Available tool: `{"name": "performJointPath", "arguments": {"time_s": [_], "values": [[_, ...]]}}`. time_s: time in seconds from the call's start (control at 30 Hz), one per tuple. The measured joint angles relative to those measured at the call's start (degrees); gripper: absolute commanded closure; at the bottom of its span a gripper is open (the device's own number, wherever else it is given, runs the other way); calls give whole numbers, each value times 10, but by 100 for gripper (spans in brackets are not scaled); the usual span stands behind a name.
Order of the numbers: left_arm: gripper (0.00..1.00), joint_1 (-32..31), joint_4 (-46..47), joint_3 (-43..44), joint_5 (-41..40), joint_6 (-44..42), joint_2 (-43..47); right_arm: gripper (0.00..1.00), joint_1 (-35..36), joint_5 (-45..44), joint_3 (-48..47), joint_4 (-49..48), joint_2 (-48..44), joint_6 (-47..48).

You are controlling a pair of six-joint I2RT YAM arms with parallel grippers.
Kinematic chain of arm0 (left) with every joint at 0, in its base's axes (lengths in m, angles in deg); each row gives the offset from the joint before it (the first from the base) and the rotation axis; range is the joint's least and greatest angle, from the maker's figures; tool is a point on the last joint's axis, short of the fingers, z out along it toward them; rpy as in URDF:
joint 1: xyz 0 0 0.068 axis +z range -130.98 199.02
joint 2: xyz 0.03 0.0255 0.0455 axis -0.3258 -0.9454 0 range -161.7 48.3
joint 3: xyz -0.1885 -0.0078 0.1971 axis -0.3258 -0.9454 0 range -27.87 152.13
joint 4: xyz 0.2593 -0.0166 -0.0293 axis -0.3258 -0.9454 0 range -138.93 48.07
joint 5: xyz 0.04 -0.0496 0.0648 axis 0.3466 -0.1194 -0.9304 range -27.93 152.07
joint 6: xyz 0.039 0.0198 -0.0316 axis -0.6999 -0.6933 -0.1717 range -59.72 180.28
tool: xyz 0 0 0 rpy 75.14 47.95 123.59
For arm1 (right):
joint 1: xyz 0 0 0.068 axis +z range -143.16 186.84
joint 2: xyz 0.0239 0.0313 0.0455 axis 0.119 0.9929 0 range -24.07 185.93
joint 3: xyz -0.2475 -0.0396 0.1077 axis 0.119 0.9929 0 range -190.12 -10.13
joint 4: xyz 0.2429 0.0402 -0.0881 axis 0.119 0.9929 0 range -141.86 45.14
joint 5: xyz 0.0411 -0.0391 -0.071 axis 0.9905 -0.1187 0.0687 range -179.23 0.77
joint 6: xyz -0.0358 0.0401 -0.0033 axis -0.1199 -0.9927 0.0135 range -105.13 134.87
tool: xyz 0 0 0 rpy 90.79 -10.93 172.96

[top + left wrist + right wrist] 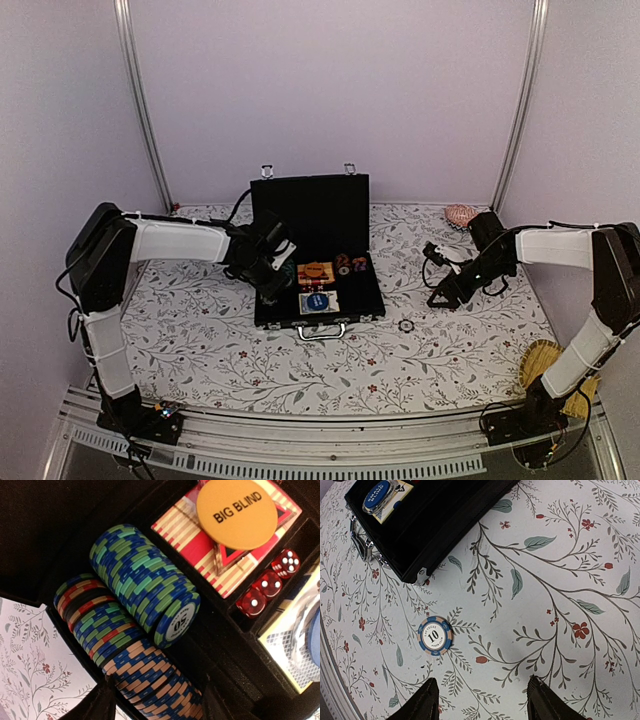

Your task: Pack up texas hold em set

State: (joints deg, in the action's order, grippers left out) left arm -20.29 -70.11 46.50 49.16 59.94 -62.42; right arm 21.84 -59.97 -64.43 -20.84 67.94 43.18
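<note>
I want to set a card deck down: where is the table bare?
Bare: the wide strip of table between the briefcase and the near edge. Crowded: inside the case; a loose chip lies off its front right corner.

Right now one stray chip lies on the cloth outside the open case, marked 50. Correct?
Not 50. The right wrist view shows the stray chip marked 10. It does lie on the cloth outside the open case.
</note>
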Motion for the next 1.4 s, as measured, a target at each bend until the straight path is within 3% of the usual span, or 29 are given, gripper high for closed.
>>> {"name": "performJointPath", "arguments": {"time_s": [0.2, 0.4, 0.63, 0.87, 1.4], "values": [[41, -1, -4, 0, 24, 4, 16, 39, 0, 0, 0, 0, 0, 0], [42, -24, -30, 30, 42, 21, 88, 40, 5, -9, -11, 28, 0, 13], [44, -81, -38, 48, 74, 74, 171, 44, 96, -74, -59, 81, 19, 81], [44, -129, -43, 16, 82, 125, 178, 44, 164, -147, -83, 112, 106, 121], [44, -135, -42, -21, 75, 146, 178, 48, 229, -228, -118, 116, 142, 122]]}}
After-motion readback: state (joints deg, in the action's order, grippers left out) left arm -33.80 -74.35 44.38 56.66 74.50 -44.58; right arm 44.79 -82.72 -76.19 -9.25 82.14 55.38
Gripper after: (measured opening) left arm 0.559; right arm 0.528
